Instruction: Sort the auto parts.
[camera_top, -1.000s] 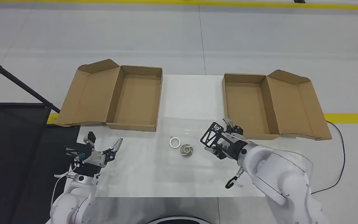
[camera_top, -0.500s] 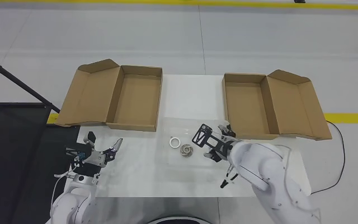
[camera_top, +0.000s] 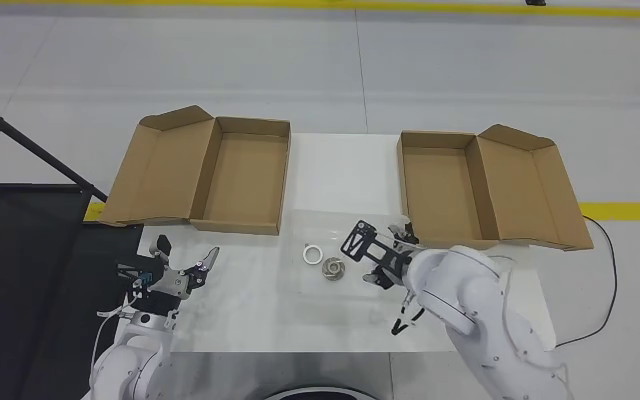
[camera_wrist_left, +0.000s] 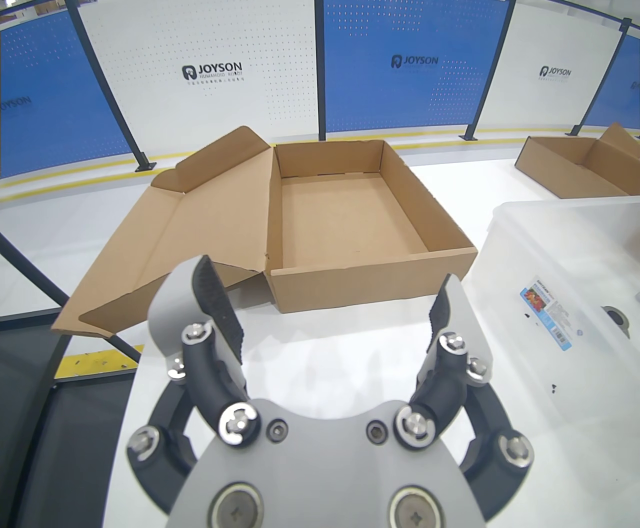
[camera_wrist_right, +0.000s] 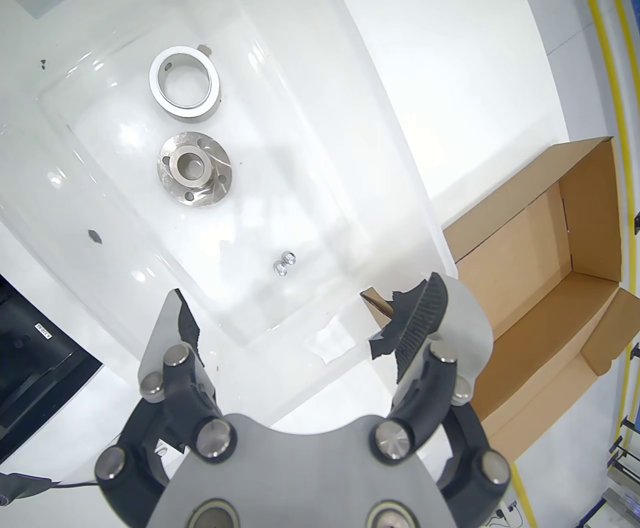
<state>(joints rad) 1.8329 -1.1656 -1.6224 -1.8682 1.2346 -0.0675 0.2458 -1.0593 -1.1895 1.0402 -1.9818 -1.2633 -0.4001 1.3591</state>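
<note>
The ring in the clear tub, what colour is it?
White, with no pattern. The right wrist view shows the ring best.

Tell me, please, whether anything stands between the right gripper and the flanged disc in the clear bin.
Nothing visible does. The right gripper hangs open above the clear bin, which shows no lid; the flanged disc lies bare on its floor, apart from the ring and two screws.
</note>
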